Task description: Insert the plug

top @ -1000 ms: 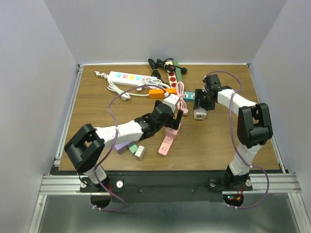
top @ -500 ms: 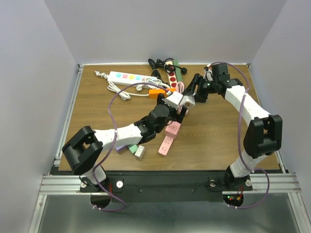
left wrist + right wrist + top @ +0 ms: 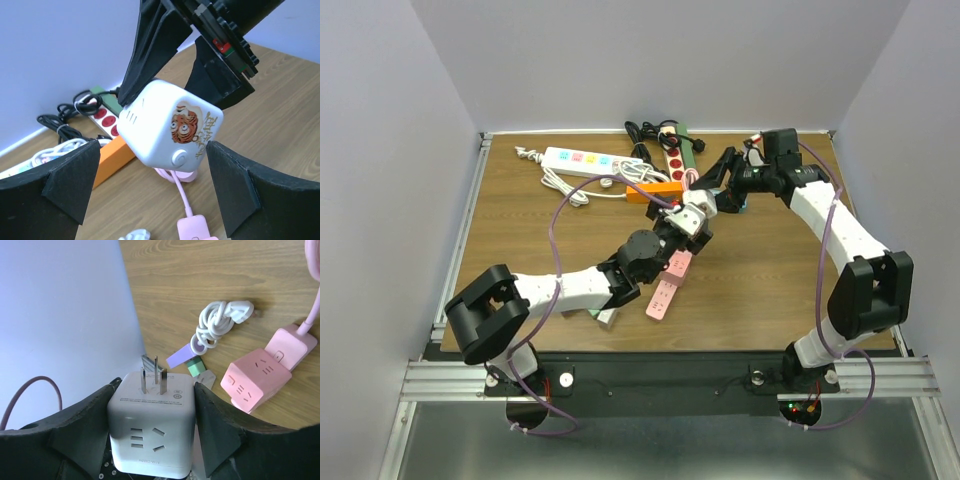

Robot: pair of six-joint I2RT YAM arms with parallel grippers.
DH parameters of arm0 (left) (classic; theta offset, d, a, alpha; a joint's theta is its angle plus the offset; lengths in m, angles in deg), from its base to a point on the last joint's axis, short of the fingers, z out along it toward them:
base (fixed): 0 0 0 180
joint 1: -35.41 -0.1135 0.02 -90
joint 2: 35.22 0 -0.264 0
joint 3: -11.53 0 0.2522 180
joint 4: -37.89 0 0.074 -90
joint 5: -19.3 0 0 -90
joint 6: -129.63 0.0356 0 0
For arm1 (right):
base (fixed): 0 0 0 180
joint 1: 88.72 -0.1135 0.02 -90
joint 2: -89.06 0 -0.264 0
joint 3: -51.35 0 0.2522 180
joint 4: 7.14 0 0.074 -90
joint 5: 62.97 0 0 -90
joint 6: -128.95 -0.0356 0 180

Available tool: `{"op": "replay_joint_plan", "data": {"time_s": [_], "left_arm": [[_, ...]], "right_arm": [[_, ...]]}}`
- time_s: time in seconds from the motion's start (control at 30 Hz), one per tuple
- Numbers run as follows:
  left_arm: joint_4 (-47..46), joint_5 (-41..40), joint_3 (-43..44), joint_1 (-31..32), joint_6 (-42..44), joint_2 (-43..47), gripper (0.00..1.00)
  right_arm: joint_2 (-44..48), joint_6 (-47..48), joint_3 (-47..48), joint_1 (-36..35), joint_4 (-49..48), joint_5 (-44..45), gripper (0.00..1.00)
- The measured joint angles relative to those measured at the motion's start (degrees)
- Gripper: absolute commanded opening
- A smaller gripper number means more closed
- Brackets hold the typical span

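My right gripper (image 3: 151, 435) is shut on the plug (image 3: 151, 432), a white cube with three metal prongs (image 3: 155, 376) pointing away from the wrist. It is held in the air over the middle of the table (image 3: 770, 270). In the left wrist view the plug (image 3: 167, 125) shows a tiger sticker and hangs just beyond my left gripper (image 3: 155, 192), which is open with the cube not between its fingers (image 3: 70, 177). From above, the plug (image 3: 695, 216) sits between the right gripper (image 3: 713, 198) and the left gripper (image 3: 680, 234). A pink power strip (image 3: 665, 285) lies below.
A pink socket cube (image 3: 257, 377) on a pink cord, a coiled white cable (image 3: 220, 320) and small purple (image 3: 181, 356) and green (image 3: 196, 365) adapters lie on the wood. At the back are a white power strip (image 3: 578, 160), an orange strip (image 3: 655, 190) and a red-socket strip (image 3: 675, 160).
The right arm has lifted the plug from the right middle of the table and carried it left, up to the left gripper. The left arm has risen and stayed open.
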Motion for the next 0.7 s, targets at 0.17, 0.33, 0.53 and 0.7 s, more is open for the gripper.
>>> {"op": "replay_joint_plan", "data": {"time_s": [0.17, 0.33, 0.53, 0.7], "left_arm": [[-2.62, 0.00, -0.24, 0.74, 4.76, -0.07, 0.99], [-6.05, -0.61, -0.24, 1.88, 9.20, -1.07, 0.99], [-8.70, -1.36, -0.98, 4.33, 14.51, -2.93, 0.99], [-11.28, -2.05, -1.97, 4.94, 17.94, -3.02, 0.99]], "right_arm": [[0.17, -2.64, -1.62, 0.00, -0.87, -1.20, 0.00], [0.46, -4.85, -2.54, 0.00, -1.77, -1.97, 0.00], [0.83, -7.91, -2.78, -0.04, -2.03, -2.80, 0.01], [1.66, -9.35, -2.78, -0.15, -2.21, -3.21, 0.00]]}}
